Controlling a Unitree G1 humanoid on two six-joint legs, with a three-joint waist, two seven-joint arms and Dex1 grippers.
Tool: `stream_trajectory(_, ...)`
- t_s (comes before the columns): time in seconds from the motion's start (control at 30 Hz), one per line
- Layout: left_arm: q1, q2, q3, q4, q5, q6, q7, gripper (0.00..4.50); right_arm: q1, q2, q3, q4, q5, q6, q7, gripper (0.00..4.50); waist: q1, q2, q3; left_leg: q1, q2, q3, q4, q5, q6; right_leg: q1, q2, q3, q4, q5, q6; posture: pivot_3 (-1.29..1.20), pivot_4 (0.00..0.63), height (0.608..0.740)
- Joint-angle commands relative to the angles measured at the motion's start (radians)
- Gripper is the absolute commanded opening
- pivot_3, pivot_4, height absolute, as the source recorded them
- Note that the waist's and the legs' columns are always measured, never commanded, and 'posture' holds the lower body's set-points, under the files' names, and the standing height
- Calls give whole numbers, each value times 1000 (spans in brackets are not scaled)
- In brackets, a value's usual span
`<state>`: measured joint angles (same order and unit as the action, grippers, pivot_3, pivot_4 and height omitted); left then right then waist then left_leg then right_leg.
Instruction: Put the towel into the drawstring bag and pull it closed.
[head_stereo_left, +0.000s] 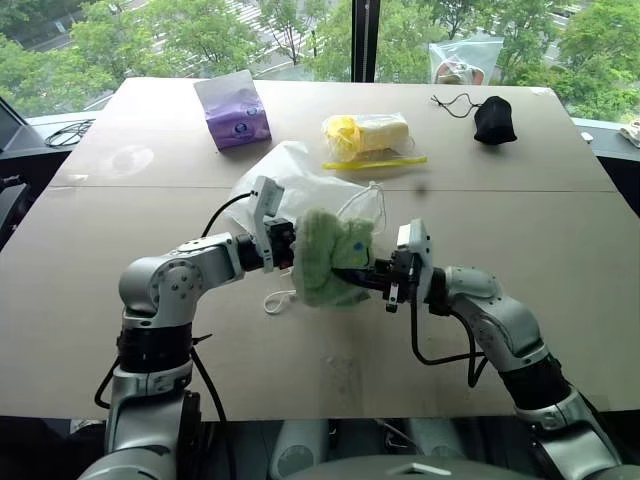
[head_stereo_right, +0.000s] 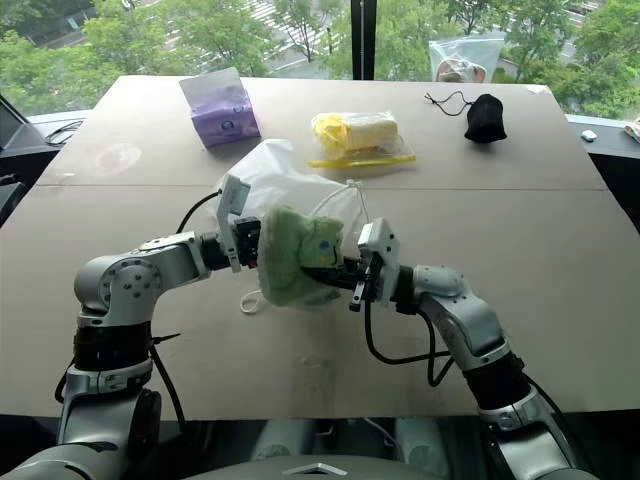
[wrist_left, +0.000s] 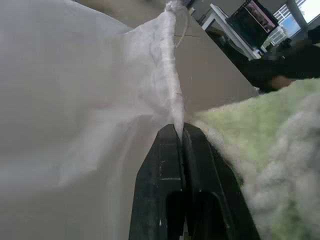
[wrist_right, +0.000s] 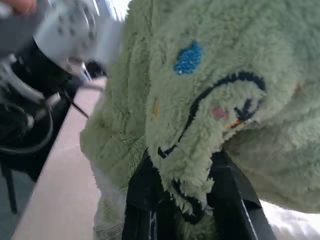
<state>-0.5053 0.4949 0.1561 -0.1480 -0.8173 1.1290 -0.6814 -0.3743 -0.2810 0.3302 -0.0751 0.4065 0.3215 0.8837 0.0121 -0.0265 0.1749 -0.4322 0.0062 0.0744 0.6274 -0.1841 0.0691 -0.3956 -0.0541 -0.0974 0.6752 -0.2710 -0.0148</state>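
The step in hand is loading: the right gripper (head_stereo_left: 372, 277) is clamped on the towel (head_stereo_left: 330, 255) (lifted mid-table), the left gripper (wrist_left: 179, 131) pinches the drawstring bag (head_stereo_left: 300, 180) rim. Next, I judge, the mouth must open wider.

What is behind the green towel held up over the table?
The white drawstring bag sits right behind the towel, its edge pinched by the left hand. The towel covers part of the bag's mouth, so how wide it is open cannot be seen.
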Motion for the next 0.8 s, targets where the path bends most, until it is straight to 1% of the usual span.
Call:
stream_trajectory(0.03, -15, 24, 23, -53, -62, 23, -30, 0, -49, 14, 19, 152, -126, -64, -56, 86, 0, 0, 0, 0, 0, 0, 0, 0, 0, 0, 0, 0, 0, 0, 0, 0, 150, 740)
stream_trajectory(0.1, -4, 45, 19, -65, -60, 19, -36, 0, -73, 4, 30, 224, -209, -70, -106, 86, 0, 0, 0, 0, 0, 0, 0, 0, 0, 0, 0, 0, 1, 0, 0, 0, 150, 740)
stream_trajectory(0.17, 7, 59, 14, -73, -54, 10, -39, 0, -86, 7, 24, 257, -249, -68, -144, 86, -1, 0, 0, 0, 0, 0, 1, 0, 0, 0, 0, 0, 2, 0, 0, 0, 150, 740)
stream_trajectory(0.33, 32, 87, -2, -92, -24, -40, -46, 0, -104, -12, 17, 209, -291, 53, -199, 86, 0, 0, 0, 2, 0, 0, 1, 0, 0, 1, 0, 0, 3, 0, 0, 0, 150, 740)
stream_trajectory(0.43, 32, 108, -18, -118, -21, -54, -65, 0, -117, -17, 14, 157, -298, 194, -230, 86, 2, 0, 0, 1, 0, -1, 2, -2, -5, 1, 0, 0, 3, 0, 0, 0, 150, 740)
stream_trajectory(0.57, 58, 180, -56, -164, 2, -91, -139, 0, -153, 1, -27, 105, -261, 377, -271, 86, 1, 1, 0, 1, 0, -1, 2, -3, -5, 1, -1, 0, 3, 0, 0, 0, 150, 740)
stream_trajectory(0.73, 39, 231, -49, -163, -9, -102, -188, 0, -170, -46, 1, 91, -304, 444, -290, 86, 2, 1, 0, 1, 0, -1, 2, -3, -5, 1, -1, 0, 2, 0, -1, 0, 150, 740)
stream_trajectory(0.8, 26, 248, -65, -164, 4, -113, -207, 0, -171, -46, -4, 89, -300, 458, -299, 86, 2, 1, 0, 1, 0, -1, 2, -3, -5, 1, -1, 0, 2, 0, -1, 0, 150, 740)
